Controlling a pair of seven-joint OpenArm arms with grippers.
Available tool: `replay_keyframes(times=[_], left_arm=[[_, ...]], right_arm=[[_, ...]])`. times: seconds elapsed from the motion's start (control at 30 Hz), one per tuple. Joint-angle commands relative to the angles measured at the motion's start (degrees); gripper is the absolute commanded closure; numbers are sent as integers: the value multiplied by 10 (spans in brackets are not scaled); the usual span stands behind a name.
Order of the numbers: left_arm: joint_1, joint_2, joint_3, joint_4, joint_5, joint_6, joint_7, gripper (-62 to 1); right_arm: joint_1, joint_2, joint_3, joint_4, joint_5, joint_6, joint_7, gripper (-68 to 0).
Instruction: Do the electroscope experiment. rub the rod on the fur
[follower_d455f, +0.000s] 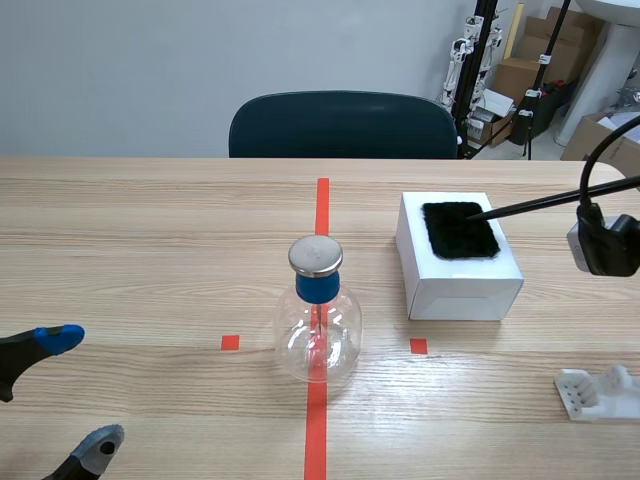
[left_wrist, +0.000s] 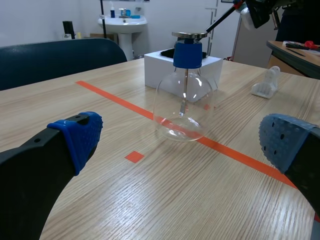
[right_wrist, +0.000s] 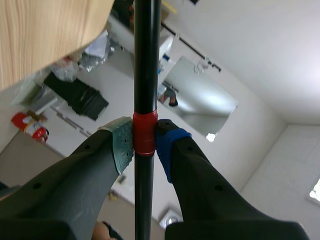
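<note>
my right gripper (right_wrist: 144, 142), held high, pinches the rod (follower_d455f: 530, 205) at its red band, tip touching the fur (follower_d455f: 455, 235) on the white box (follower_d455f: 460, 290); my left gripper (follower_d455f: 80, 392) sits low, fingers spread

Light wooden table (follower_d455f: 150, 230), clear glass flask with blue stopper (follower_d455f: 318, 335) at centre, white cardboard box (follower_d455f: 465, 285) nearby, white plastic stand (follower_d455f: 598, 392) apart

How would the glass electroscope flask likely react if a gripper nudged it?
The flask looks clear and thin-walled, so probably fragile. Its round belly and metal cap up top suggest it may tip or roll if pushed high.
</note>
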Motion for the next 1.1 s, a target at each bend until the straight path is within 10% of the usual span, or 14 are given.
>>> replay_keyframes(times=[0.0,0.23,0.53,0.73,1.07], left_arm=[[0,-7,-4,3,-7,3,-10,-623],[0,-7,-4,3,-7,3,-10,-623],[0,-7,-4,3,-7,3,-10,-623],[0,-7,-4,3,-7,3,-10,-623],[0,-7,-4,3,-7,3,-10,-623]], right_arm=[[10,9,1,5,-4,-2,1,-68],[10,9,1,5,-4,-2,112,-68],[10,9,1,5,-4,-2,22,-68],[10,9,1,5,-4,-2,125,-68],[10,9,1,5,-4,-2,16,-68]])
